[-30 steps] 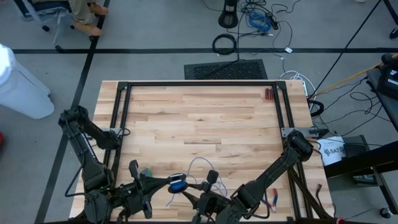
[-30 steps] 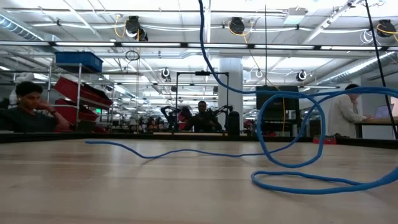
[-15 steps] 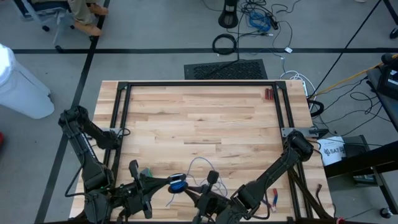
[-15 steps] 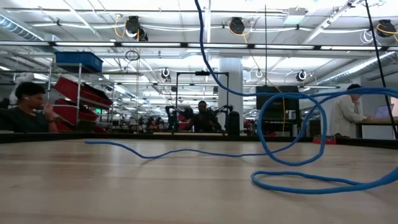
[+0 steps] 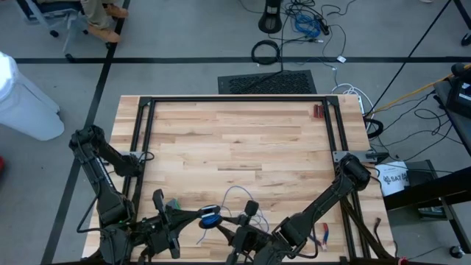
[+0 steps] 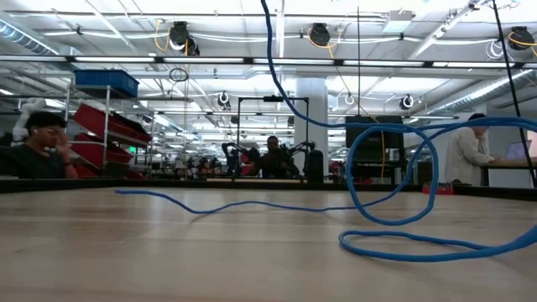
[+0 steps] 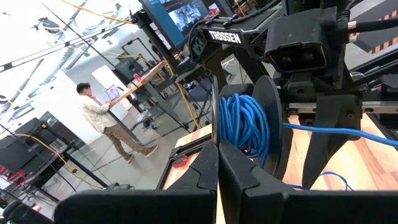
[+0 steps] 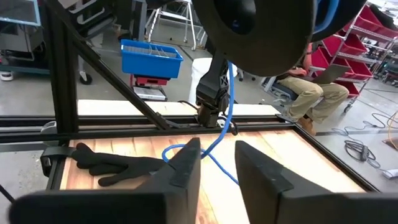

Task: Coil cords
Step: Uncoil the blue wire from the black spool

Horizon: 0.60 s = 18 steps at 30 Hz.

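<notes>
The cord is thin and blue. Part of it is wound on a small dark spool [image 7: 245, 127] [image 5: 211, 217] held up over the table's near edge. From there the cord [image 6: 273, 50] drops, loops [image 6: 394, 180] and trails loose over the wood [image 5: 234, 194]. My left gripper [image 7: 217, 163] [image 5: 199, 218] is shut at the spool. My right gripper [image 8: 217, 163] [image 5: 228, 227] stands open just below and to the right of the spool. The hanging cord [image 8: 225, 106] shows beyond the gap between its fingers; whether it touches them I cannot tell. My left gripper comes in level from the table's left with its fingers closed on the thin dark rim of the spool's near disc [image 7: 215, 127]. The spool stands on edge, clear of the table, with the wound blue cord just behind that disc. The fingers hide the exact place of contact.
A black frame [image 5: 235, 99] runs round the tabletop. Red-handled pliers [image 5: 322, 234] lie near the right front corner, and a small dark red thing [image 5: 318, 110] at the far right. A black glove [image 8: 112, 163] lies by the left frame rail. People sit beyond the table.
</notes>
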### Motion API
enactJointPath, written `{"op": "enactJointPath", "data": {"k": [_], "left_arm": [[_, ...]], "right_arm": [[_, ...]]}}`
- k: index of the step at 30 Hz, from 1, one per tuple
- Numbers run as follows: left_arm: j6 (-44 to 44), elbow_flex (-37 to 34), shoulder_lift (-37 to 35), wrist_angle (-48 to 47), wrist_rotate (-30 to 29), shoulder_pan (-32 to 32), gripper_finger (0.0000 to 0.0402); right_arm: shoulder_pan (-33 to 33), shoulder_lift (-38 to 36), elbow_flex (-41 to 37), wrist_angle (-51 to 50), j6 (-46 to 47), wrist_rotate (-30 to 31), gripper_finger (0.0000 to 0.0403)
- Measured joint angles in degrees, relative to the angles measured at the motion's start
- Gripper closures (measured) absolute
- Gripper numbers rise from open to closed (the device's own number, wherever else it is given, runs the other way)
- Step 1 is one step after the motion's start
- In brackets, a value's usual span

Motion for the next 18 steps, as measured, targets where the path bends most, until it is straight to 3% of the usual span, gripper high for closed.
{"op": "enactJointPath", "data": {"k": [4, 10, 14, 18], "left_arm": [[-0.1, 0.0, 0.0, 0.0, 0.0, 0.0, 0.0401], [-0.1, 0.0, 0.0, 0.2, 0.8, 0.0, 0.0401], [-0.1, 0.0, 0.0, 0.2, 0.8, 0.0, 0.0401], [-0.1, 0.0, 0.0, 0.2, 0.8, 0.0, 0.0401]], "right_arm": [[-0.2, 0.0, 0.0, 0.0, 1.1, -0.1, 0.0287], [-1.3, 0.0, 0.0, 0.2, 2.6, -5.5, 0.0281], [-1.5, 0.0, 0.0, 0.2, 2.8, -5.9, 0.0297], [-1.4, 0.0, 0.0, 0.2, 2.7, -5.9, 0.0338]]}}
